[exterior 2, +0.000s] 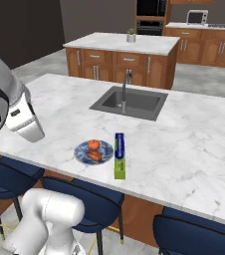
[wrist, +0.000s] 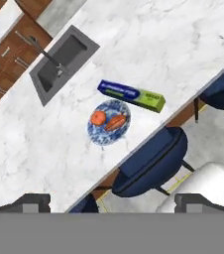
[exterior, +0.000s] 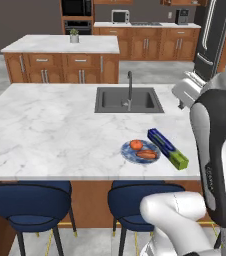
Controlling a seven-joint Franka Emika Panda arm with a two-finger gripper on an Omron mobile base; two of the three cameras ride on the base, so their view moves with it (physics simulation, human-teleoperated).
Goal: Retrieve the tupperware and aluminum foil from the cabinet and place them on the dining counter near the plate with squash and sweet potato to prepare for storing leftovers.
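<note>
On the worktop point(exterior: 45, 125), left to right near the front edge, sit the plate point(exterior: 140, 151) and the foil box point(exterior: 167, 148), just beside each other. A careless set-down of the tub could knock either off. The fingers point(wrist: 113, 201) are spread, holding nothing, their tips barely visible.

The aluminum foil point(wrist: 131, 95) box is dark blue with a lime-green end. The plate point(wrist: 108, 123) is blue-and-white patterned, bearing orange and reddish-orange vegetables point(wrist: 107, 120). The dining counter point(wrist: 158, 44) is white, grey-veined marble; stools point(wrist: 151, 162) are navy.
</note>
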